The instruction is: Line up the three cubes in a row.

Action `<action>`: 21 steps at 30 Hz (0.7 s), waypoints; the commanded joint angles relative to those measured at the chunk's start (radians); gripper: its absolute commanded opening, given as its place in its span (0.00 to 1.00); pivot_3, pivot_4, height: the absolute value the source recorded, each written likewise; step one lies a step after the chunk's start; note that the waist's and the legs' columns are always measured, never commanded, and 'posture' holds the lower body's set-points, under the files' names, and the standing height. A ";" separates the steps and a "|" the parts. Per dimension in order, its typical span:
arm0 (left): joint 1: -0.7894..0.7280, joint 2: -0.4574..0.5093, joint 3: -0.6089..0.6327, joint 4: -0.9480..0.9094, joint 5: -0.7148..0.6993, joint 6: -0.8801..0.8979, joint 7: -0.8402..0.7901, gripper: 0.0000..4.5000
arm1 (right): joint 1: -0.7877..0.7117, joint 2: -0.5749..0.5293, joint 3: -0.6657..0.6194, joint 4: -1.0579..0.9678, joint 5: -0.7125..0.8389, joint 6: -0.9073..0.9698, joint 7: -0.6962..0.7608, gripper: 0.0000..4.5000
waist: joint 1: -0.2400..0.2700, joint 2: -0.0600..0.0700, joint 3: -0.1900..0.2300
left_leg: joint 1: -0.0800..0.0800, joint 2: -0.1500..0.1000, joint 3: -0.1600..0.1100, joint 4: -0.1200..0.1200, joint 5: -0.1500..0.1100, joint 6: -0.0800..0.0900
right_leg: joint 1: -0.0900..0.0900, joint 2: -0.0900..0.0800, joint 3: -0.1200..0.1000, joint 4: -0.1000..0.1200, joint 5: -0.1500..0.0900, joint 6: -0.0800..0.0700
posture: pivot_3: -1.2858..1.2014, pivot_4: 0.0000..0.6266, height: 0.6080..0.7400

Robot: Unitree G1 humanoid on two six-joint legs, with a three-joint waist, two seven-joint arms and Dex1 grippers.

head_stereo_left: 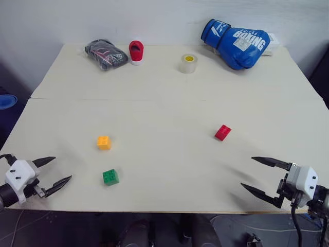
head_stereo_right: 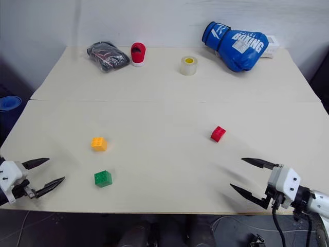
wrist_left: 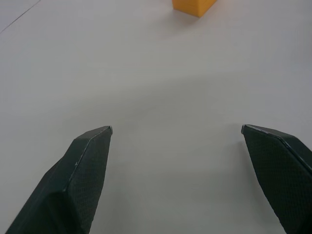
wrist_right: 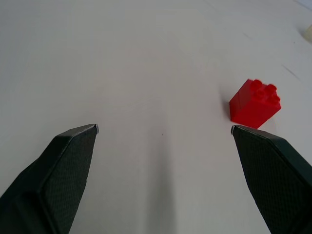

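Note:
Three studded cubes lie apart on the cream table [head_stereo_left: 164, 87]. The yellow-orange cube [head_stereo_left: 104, 142] sits left of centre, and the green cube [head_stereo_left: 110, 177] lies just nearer the front edge below it. The red cube [head_stereo_left: 222, 132] rests on the right half. My left gripper [head_stereo_left: 57, 171] hovers open at the front left corner, a short way left of the green cube. Over the front right edge, my right gripper [head_stereo_left: 248, 174] is open and empty. In the right wrist view the red cube [wrist_right: 255, 103] lies ahead, beyond one black finger [wrist_right: 275, 170]. The yellow-orange cube [wrist_left: 193, 6] shows far ahead in the left wrist view.
Along the far edge lie a dark bundled item [head_stereo_left: 106, 54], a red-and-white cylinder [head_stereo_left: 136, 52], a clear tape roll with yellow core [head_stereo_left: 188, 63] and a blue boxing glove [head_stereo_left: 236, 42]. A seam [head_stereo_left: 169, 99] runs across the table.

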 commanded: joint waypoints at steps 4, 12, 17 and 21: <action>0.024 0.015 0.030 -0.124 -0.073 0.126 -0.003 0.99 | -0.035 0.015 0.020 -0.017 -0.006 0.012 -0.046 1.00 | 0.005 0.000 0.000 | -0.001 0.000 0.000 0.000 0.002 0.003 | 0.000 0.000 0.000 0.000 0.000 0.000 | 0.52 0.24 1.00; -0.097 0.023 -0.057 -0.389 -0.271 0.421 -0.062 0.99 | 0.104 0.053 -0.153 -0.058 0.021 0.057 -0.170 1.00 | 0.026 0.000 0.000 | 0.000 0.000 0.000 0.001 0.002 0.003 | 0.001 0.000 0.000 0.000 0.000 0.000 | 0.52 0.24 1.00; -0.221 0.006 -0.227 -0.495 -0.237 0.419 -0.116 0.99 | 0.237 0.111 -0.240 -0.010 -0.017 0.044 -0.222 1.00 | 0.026 0.000 0.000 | 0.000 -0.001 -0.001 0.001 0.002 0.003 | 0.002 0.001 -0.001 0.000 0.000 0.000 | 0.52 0.24 1.00; -0.283 -0.009 -0.282 -0.492 -0.232 0.410 -0.133 0.99 | 0.182 0.125 -0.183 -0.001 -0.022 0.043 -0.237 1.00 | -0.001 0.001 0.000 | 0.001 0.000 0.002 0.001 0.003 0.003 | 0.002 0.003 0.002 0.002 0.000 0.000 | 0.52 0.24 1.00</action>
